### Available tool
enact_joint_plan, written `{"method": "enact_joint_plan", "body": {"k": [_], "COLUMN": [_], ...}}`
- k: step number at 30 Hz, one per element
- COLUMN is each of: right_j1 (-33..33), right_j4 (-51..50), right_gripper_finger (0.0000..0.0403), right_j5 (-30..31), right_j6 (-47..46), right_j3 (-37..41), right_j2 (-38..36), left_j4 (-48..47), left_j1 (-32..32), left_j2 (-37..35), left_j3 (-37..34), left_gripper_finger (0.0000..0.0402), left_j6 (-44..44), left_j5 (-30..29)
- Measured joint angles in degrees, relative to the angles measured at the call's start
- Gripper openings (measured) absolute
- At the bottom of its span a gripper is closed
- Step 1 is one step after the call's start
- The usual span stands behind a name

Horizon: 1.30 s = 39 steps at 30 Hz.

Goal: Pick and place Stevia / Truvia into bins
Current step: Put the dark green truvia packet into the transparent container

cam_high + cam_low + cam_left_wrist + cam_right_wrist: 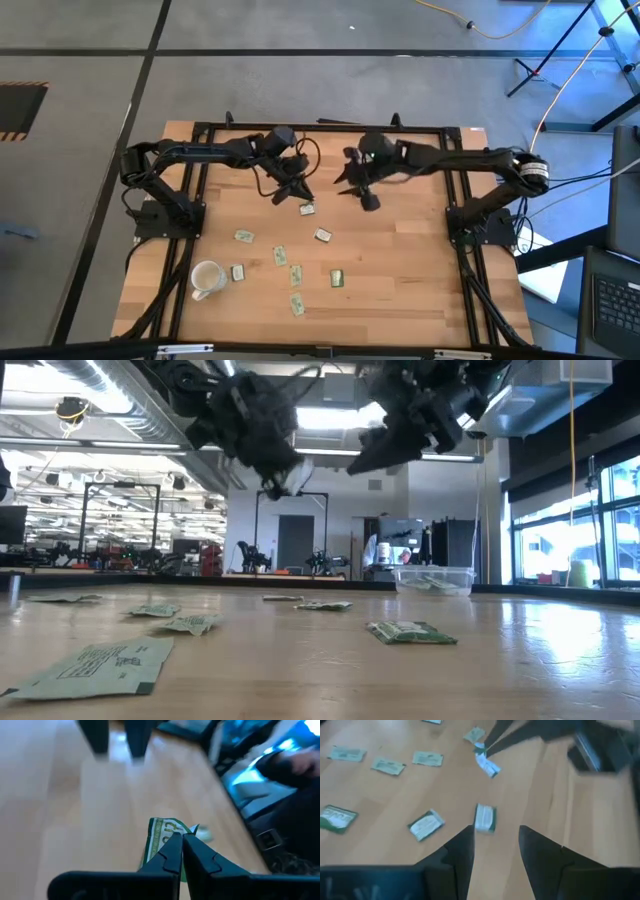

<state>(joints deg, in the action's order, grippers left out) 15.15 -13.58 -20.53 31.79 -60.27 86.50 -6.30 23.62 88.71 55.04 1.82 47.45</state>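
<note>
Several pale green and white Stevia sachets lie flat on the wooden table [400, 260], among them those near the middle [322, 235] and toward the near edge [296, 274]; they also show in the low view [410, 631]. My left gripper [299, 196] hangs above the table's middle, shut on one sachet [162, 832]. My right gripper [495, 845] is open and empty just to its right [358, 195], also above the table. The clear tub [433, 578] stands on the table far back in the low view. My left gripper pinches one sachet by its end [170, 836] between its two fingertips. The fingers slant down from the far left. The sachet hangs below the tips [487, 765], lifted clear of the table, and shows as a pale patch in the low view [293, 475].
A white handled mug [205, 278] stands near the table's near left corner, with a sachet [237, 272] beside it. The black frame rails [320, 127] run along the table's edges. Bare wood lies on the table's right half.
</note>
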Motion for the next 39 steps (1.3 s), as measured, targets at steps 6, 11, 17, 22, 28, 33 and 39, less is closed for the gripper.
{"method": "enact_joint_plan", "body": {"k": [6, 11, 17, 22, 28, 33, 39], "right_j1": [-6.16, -8.94, -9.83, -9.83, -10.78, -12.00, -12.24], "right_j4": [6.32, 11.08, 14.53, 14.66, 14.54, 14.07, 13.37], "right_gripper_finger": [0.0157, 0.0157, 0.0157, 0.0157, 0.0157, 0.0157, 0.0157], "right_j5": [4.49, 6.11, 6.10, 6.10, 6.01, 6.05, 6.97], "right_j6": [5.08, 7.76, 7.74, 7.30, 7.23, 7.17, 5.73], "right_j3": [0.00, 0.00, 0.02, 0.02, 0.02, 0.02, 0.02], "right_j2": [0.02, 0.04, 0.04, 0.04, 0.04, 0.02, -0.09], "left_j4": [5.91, 6.16, 7.17, 11.73, 13.48, 14.94, 15.58], "left_j1": [0.00, -0.14, -1.70, -3.93, -4.92, -4.90, -4.89], "left_j2": [-0.05, -0.05, -0.05, -0.05, -0.07, -0.07, -0.05], "left_j3": [0.01, 0.01, 0.01, 0.01, 0.01, 0.01, -0.02], "left_gripper_finger": [0.0007, 0.0007, 0.0008, 0.0007, 0.0006, 0.0006, 0.0006], "left_j6": [-4.56, -5.61, -5.75, -7.26, -7.27, -7.58, -8.78], "left_j5": [4.69, 4.73, 4.71, 4.69, 4.39, 3.71, 3.96]}}
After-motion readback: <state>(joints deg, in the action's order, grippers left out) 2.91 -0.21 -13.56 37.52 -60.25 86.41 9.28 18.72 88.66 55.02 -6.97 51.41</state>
